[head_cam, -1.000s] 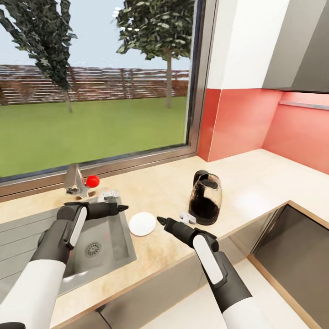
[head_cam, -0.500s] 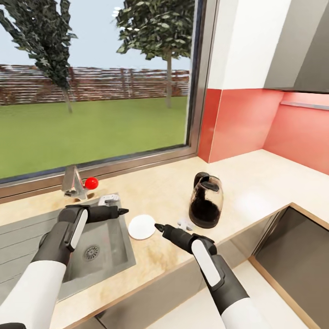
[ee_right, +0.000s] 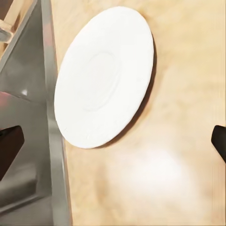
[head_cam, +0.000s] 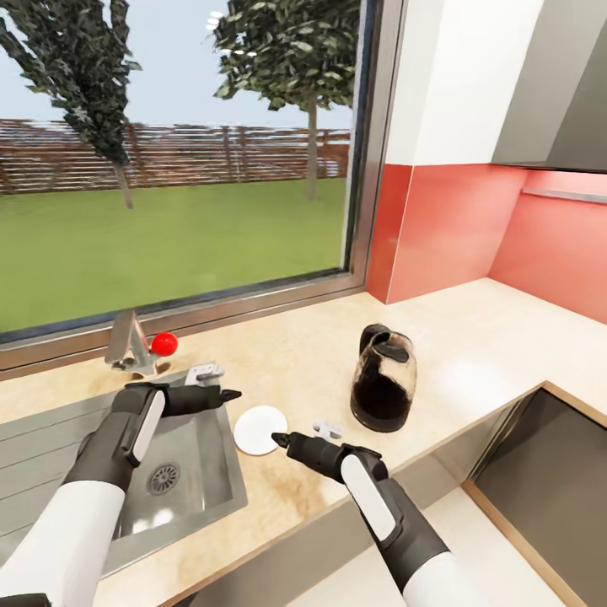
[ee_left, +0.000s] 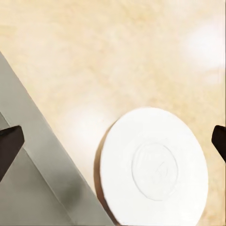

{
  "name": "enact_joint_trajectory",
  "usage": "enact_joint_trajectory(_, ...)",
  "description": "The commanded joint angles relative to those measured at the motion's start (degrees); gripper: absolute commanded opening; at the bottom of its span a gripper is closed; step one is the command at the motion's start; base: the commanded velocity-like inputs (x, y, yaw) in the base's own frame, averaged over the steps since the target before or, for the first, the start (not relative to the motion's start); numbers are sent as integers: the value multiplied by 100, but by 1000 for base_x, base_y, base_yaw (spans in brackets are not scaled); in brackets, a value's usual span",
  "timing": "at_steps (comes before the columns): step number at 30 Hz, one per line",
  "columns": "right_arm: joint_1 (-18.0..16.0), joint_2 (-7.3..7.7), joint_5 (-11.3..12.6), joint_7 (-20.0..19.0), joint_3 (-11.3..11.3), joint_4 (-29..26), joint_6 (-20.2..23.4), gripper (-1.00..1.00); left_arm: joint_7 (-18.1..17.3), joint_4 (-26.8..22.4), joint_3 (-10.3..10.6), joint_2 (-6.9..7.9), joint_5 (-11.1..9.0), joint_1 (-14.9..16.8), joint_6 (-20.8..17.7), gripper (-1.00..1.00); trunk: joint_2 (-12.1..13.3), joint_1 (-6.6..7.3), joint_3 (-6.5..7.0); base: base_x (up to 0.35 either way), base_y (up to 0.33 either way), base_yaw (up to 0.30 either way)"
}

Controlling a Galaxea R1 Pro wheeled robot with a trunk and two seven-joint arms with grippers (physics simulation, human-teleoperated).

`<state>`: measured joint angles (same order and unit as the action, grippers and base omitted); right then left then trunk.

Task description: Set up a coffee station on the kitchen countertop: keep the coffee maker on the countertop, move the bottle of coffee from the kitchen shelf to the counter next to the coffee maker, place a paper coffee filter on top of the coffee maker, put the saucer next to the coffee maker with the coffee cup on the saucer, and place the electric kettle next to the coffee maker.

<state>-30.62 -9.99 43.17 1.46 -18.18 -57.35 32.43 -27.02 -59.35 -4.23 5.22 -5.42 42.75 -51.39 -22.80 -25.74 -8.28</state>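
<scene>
- saucer (head_cam: pixel 260 430) lies flat on the countertop (head_cam: pixel 312 371), just beside the sink (head_cam: pixel 181 497) edge; electric kettle (head_cam: pixel 384 379) stands near.
- We judge it light, stiff, slick and breakable; only the thin rim gives a hold.
- right gripper (head_cam: pixel 279 439) hangs beside the rim, left gripper (head_cam: pixel 233 394) over the sink corner; both look spread wide in wrist views, empty.
- Versus earlier: the view shifted, and the right gripper sits closer to the saucer.
</scene>
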Motion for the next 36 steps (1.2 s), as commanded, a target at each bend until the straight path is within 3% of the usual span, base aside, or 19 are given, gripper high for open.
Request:
enact_joint_trajectory(1, -5, 0, 22, 17, -26, -3, 20, 100, 18, 2, -7, 1, -95, 5, -46, 100, -12, -5, -12, 80, 0, 0)
enact_joint_trajectory(5, -5, 0, 23, 20, -103, 3, 18, 100, 20, 29, -7, 8, -275, 5, -40, 100, -12, -5, -12, 32, 0, 0)
enact_joint_trajectory(13, -5, 0, 23, 12, -128, 162, 16, 100, 1, 46, -8, 13, -341, -3, 57, 100, -12, -5, -12, 5, 0, 0)
enact_joint_trajectory(15, -5, 0, 24, 11, -130, 232, 13, 100, -81, 54, -8, 12, -385, -29, 135, 100, -12, -5, -12, 0, 0, 0)
enact_joint_trajectory(18, -5, 0, 25, 6, -134, 298, 8, 100, -473, 215, -4, 32, -477, -131, 224, 100, -12, -5, -12, 0, 0, 0)
enact_joint_trajectory(21, -5, 0, 27, 4, -134, 315, 6, 100, -717, 330, -7, 53, -467, -168, 377, 100, -12, -5, -12, 0, 0, 0)
enact_joint_trajectory(25, -5, 0, 26, 4, -133, 320, 6, 100, -782, 393, -8, 64, -447, -184, 669, 100, -12, -5, -12, 20, 0, 0)
enact_joint_trajectory(36, -5, 0, 28, 4, -133, 329, 8, 100, -783, 674, 1, 64, -436, -190, 782, 100, -12, -5, -12, 177, 0, 0)
